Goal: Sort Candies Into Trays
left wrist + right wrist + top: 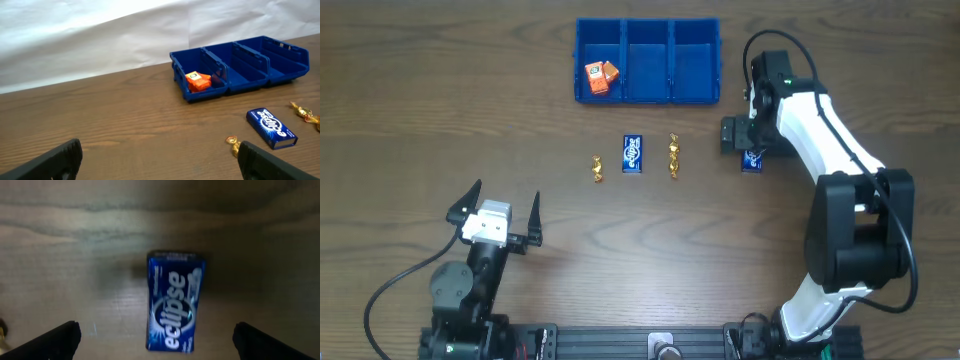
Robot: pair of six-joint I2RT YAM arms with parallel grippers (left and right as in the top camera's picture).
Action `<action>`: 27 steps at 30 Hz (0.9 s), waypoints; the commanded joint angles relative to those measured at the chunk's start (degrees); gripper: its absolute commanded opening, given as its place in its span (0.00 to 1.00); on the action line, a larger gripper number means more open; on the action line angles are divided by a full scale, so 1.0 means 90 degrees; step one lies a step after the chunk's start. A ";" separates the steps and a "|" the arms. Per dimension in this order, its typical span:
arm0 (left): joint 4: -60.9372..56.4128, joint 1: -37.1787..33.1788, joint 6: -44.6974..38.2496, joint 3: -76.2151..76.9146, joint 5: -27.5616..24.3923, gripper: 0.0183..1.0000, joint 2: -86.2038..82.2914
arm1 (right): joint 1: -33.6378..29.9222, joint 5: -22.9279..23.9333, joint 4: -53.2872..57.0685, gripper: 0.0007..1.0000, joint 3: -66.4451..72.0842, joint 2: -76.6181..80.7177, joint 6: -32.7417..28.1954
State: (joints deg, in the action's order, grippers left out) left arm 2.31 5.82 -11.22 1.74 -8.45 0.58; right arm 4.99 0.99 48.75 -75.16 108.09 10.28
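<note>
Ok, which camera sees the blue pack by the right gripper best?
The right wrist view: the blue pack lies whole and close up between the fingers of the open right gripper. The top view shows it small, partly under that gripper. The left wrist view looks at a second blue pack.

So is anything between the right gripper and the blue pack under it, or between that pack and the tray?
Nothing visible. The right gripper hangs open straight over the pack, and bare table lies between pack and tray.

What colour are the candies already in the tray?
The candies are orange, in an end compartment of the tray; clearest in left wrist view.
</note>
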 commanded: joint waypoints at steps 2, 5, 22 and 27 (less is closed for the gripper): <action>0.0158 0.0022 -0.0041 -0.0163 0.0005 1.00 -0.0034 | 0.0012 0.0007 -0.0209 1.00 0.0233 0.0389 0.0095; 0.0158 0.0022 -0.0041 -0.0163 0.0005 1.00 -0.0034 | 0.0007 0.0119 -0.0243 1.00 0.0245 0.0427 0.0095; 0.0158 0.0022 -0.0041 -0.0163 0.0005 1.00 -0.0034 | -0.0148 0.0185 -0.0364 0.93 0.0308 0.0571 0.0172; 0.0158 0.0022 -0.0041 -0.0163 0.0005 1.00 -0.0034 | -0.0148 0.0185 -0.0362 0.71 0.0308 0.0588 0.0170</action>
State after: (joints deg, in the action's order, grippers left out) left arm 2.31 5.82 -11.22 1.74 -8.45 0.58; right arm 3.92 2.15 45.56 -72.66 112.49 11.53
